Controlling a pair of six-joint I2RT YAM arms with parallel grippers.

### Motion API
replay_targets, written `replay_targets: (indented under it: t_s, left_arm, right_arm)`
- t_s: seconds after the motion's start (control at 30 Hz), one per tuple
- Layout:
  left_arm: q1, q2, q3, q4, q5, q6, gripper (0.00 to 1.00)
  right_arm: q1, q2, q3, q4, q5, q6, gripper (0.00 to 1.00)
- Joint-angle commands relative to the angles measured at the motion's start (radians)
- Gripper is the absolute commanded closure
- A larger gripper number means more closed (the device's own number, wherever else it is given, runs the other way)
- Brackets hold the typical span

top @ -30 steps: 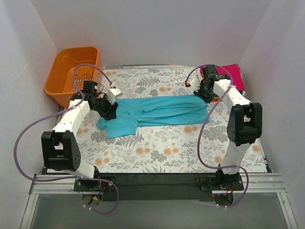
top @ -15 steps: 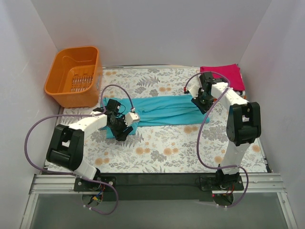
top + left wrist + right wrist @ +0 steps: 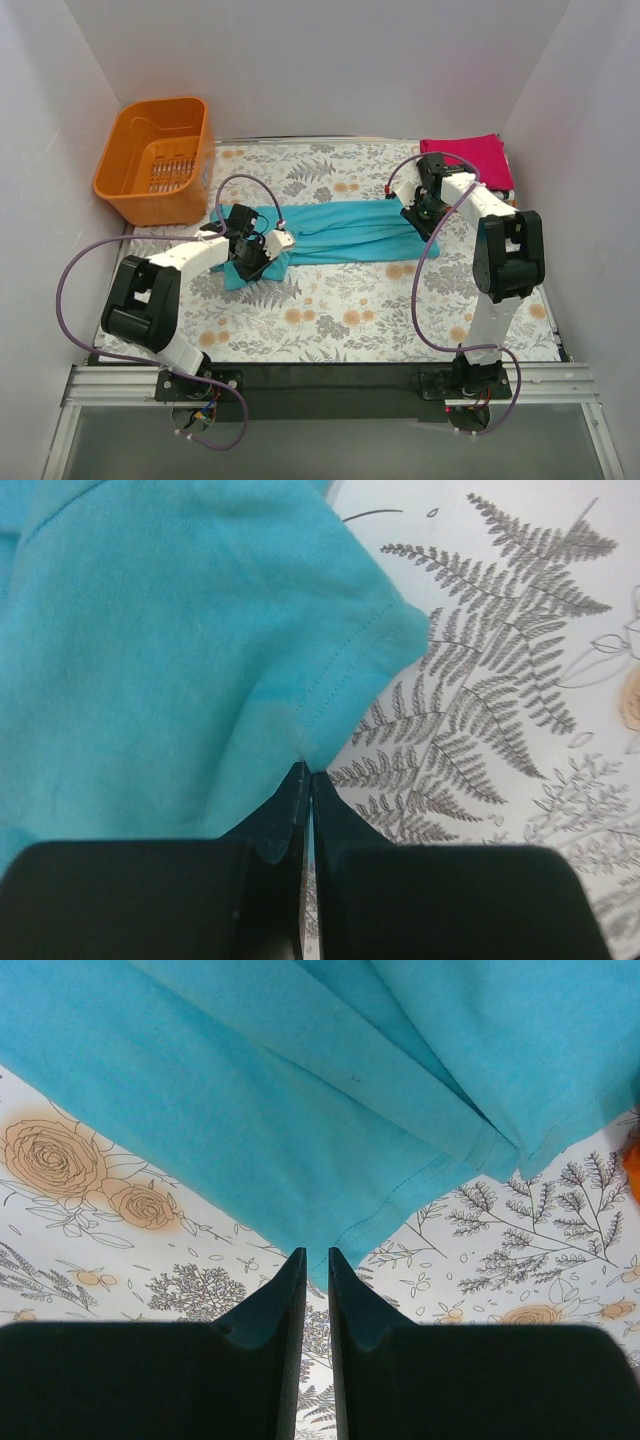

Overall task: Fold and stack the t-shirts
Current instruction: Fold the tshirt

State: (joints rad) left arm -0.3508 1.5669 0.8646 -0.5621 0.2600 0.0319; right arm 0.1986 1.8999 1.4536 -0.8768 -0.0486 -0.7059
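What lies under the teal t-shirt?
The flowered tablecloth shows all around the teal t-shirt. Whatever lies directly beneath the shirt is covered and cannot be seen.

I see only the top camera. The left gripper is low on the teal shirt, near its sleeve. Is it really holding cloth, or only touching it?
Observer: It is holding cloth. In the left wrist view the left gripper is shut, with the teal t-shirt pinched at the end of the sleeve's stitched hem.
Operator: And the right one?
Observer: The right gripper is empty, just above a hem corner of the same shirt, and only a narrow slit shows between its fingers.
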Motion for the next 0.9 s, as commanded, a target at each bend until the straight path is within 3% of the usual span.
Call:
replay_targets:
  t_s: [0.0,0.2,0.4,0.53,0.87]
  left_arm:
    - [0.001,-0.014,0.126,-0.146,0.057,-0.026,1.0]
    - [0.044,0.047,0.419,-0.211,0.062,-0.093,1.0]
    - [0.093,0.203,0.525,-0.052,-0.008,-0.092,1.0]
    - [0.127,0.346,0.695,-0.022,-0.007,-0.112,1.0]
    - [0.139,0.519,0.814,0.071,-0.062,-0.125,1.0]
  right_arm:
    - [0.002,-0.004,0.008,-0.005,-0.008,0.002,0.82]
    - [0.001,-0.004,0.01,-0.002,-0.013,0.002,0.81]
    - [0.002,0.007,0.019,-0.002,-0.02,0.005,0.81]
    - [0.002,0.014,0.022,-0.002,-0.019,0.002,0.81]
    - [0.001,0.044,0.047,-0.004,-0.023,0.003,0.78]
